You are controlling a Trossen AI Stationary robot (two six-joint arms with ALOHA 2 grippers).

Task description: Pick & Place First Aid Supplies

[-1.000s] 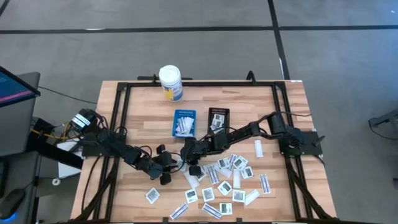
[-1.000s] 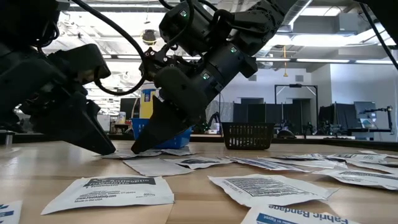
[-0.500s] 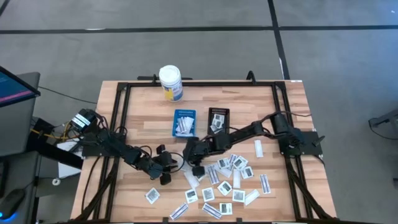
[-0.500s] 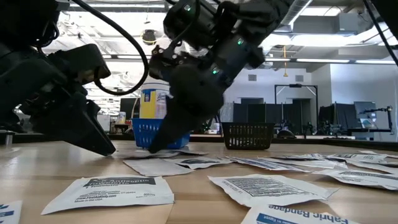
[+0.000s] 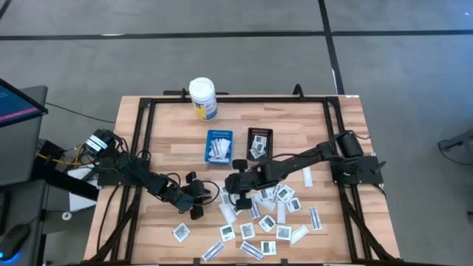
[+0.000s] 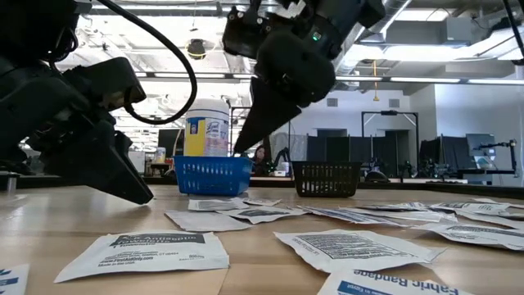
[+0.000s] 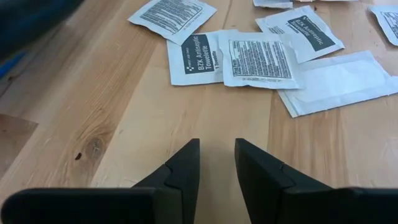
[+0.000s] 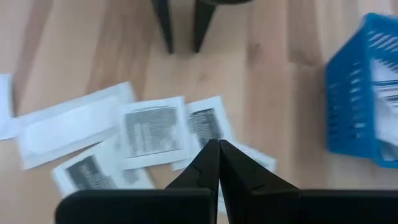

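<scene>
Packets of white paper with dark grey print (image 5: pixel 267 222) lie scattered on the wooden surface (image 5: pixel 162 140). From above, my right end effector (image 5: pixel 238 191) has lifted from the pile. Low down, it hangs before the blue mesh tray (image 6: pixel 212 175). Its wrist camera shows the tips pressed together, seemingly on nothing: the pick likely failed. My left end effector (image 7: pixel 216 163) waits, slightly spread.

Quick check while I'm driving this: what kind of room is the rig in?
Probably a lab or open workshop, not a clinic: the low view shows dark partitions, another robot arm, ceiling strip lights, and a person seated beyond the wooden table.
</scene>
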